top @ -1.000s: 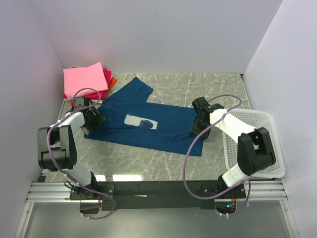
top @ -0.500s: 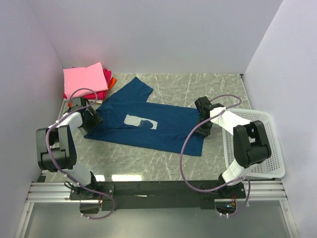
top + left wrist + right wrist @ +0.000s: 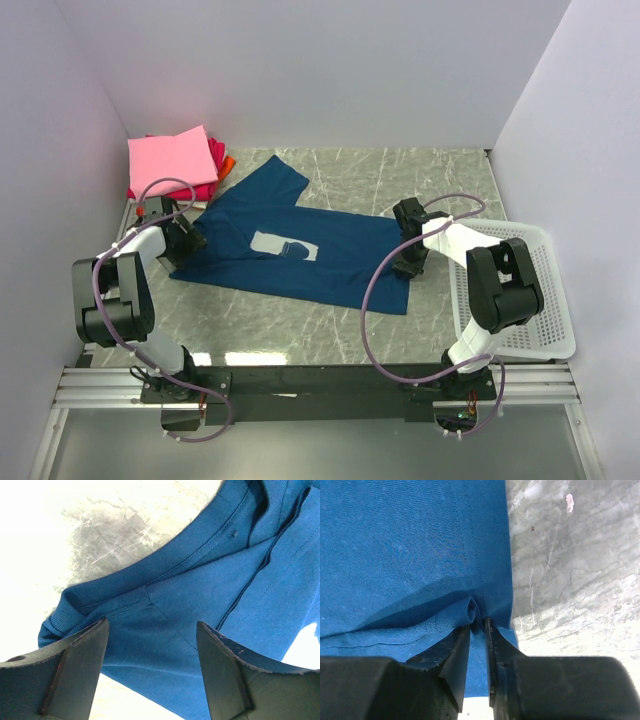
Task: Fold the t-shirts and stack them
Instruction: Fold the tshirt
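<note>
Down low, right gripper (image 3: 479, 623) pinching t-shirt (image 3: 405, 540)

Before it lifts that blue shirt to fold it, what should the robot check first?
1. Right pincer has cloth: ok, shut on a small fold at the hem of the blue shirt.
2. Left pincer has cloth: not ok, open, straddling the ribbed edge.
3. Shirt spread flat: ok, mostly.
4. Folded stack out of the way: ok, apart in the back left corner.
5. Both cloth layers pinched on the right: cannot tell.
</note>
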Controlling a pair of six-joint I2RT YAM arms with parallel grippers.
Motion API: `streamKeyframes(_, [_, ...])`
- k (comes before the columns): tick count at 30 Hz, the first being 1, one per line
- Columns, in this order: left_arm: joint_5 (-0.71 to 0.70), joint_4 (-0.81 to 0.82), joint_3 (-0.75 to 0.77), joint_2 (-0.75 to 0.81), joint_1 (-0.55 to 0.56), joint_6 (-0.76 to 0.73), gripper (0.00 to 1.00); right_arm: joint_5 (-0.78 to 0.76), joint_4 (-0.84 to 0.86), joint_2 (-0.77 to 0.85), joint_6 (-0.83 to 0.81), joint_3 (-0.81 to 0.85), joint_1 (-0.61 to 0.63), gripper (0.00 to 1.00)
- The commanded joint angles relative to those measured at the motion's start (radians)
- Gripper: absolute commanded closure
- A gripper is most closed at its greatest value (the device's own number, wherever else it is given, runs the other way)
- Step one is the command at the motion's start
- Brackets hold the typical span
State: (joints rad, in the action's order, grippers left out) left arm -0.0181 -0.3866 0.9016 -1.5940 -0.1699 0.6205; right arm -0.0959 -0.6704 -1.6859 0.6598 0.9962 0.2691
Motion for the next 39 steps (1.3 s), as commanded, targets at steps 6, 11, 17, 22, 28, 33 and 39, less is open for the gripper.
streamKeyframes(6, [0.01, 0.0, -0.004, 0.029, -0.013, -0.019, 0.23, -0.031, 0.006, 0.006, 0.0, -0.018, -0.008, 0.95])
streamKeyframes(11, [0.01, 0.006, -0.009, 0.031, -0.016, -0.018, 0.23, -0.051, -0.046, 0.028, -0.005, 0.002, -0.01, 0.94])
streamKeyframes(17, [0.01, 0.008, -0.012, 0.034, -0.022, -0.018, 0.23, -0.038, -0.055, 0.022, -0.011, 0.007, -0.008, 0.87])
streamKeyframes(22, [0.01, 0.012, -0.017, 0.035, -0.022, -0.016, 0.23, -0.01, -0.051, 0.02, -0.014, 0.013, -0.007, 0.8])
streamKeyframes(28, [0.023, 0.014, -0.018, 0.035, -0.022, -0.015, 0.23, -0.001, -0.077, 0.037, -0.025, 0.032, -0.008, 0.78])
streamKeyframes(33, [0.029, 0.015, -0.021, 0.029, -0.023, -0.013, 0.23, 0.021, -0.083, 0.034, -0.031, 0.048, -0.007, 0.76])
streamKeyframes(39, [0.03, 0.018, -0.023, 0.029, -0.028, -0.013, 0.23, 0.039, -0.083, 0.023, -0.031, 0.061, -0.007, 0.76])
